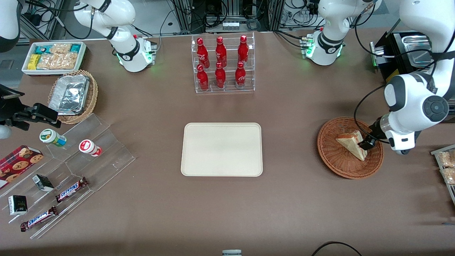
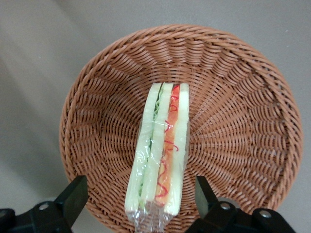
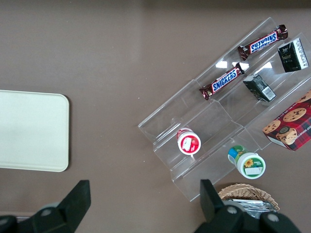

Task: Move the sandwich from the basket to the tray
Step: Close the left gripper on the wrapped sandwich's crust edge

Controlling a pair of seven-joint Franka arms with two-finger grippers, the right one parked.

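Sandwich is stood on edge in basket; gripper is spread wide, still above it, nothing gripped yet; closure should be centred on bread faces, gentle to avoid crushing; tray sits well apart.

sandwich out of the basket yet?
No, the sandwich lies in the basket; the open gripper is still above it, and the tray holds nothing.

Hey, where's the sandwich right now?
The sandwich lies in the basket toward the working arm's end of the table, well apart from the tray. The open gripper is still above it.
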